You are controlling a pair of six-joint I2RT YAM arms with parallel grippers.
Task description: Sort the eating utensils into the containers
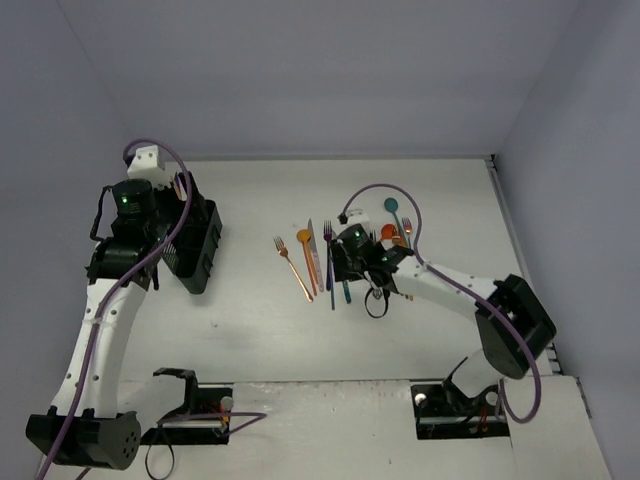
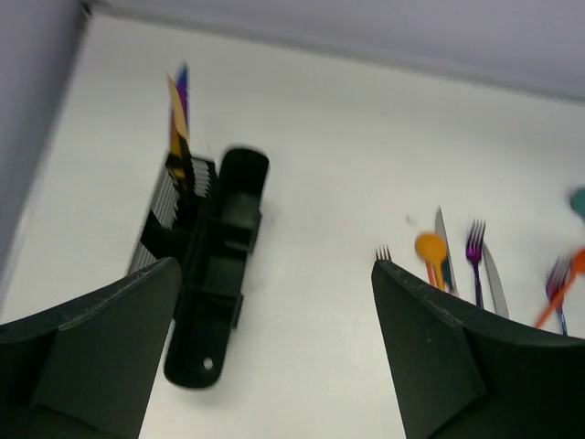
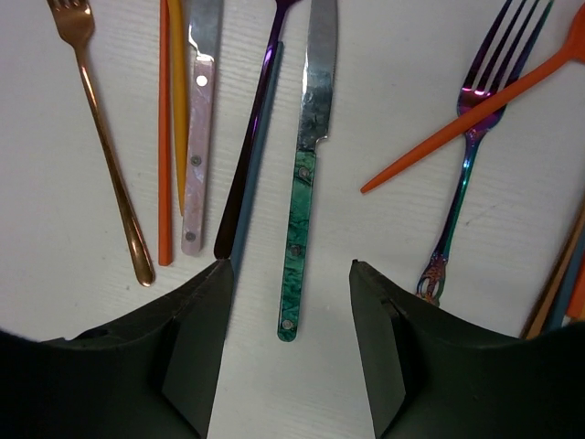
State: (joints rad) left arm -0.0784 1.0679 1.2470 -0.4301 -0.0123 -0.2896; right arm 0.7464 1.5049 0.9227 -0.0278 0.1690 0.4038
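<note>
Squarely above the green-handled knife (image 3: 306,183), right gripper (image 3: 289,274) with jaws parted (knife flat on the table (image 3: 55,302) among loose forks (image 3: 71,20)), left gripper (image 2: 276,267) likewise parted, hovering near the black caddy (image 2: 219,229), two utensils (image 2: 177,114) upright inside.

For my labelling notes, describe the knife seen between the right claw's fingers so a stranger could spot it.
Find the utensils spread at the table's middle, below the right claw. The knife lies among them; only its handle is marbled green.

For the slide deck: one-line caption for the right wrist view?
Open right gripper hovers over the green-handled knife on the white table.
</note>
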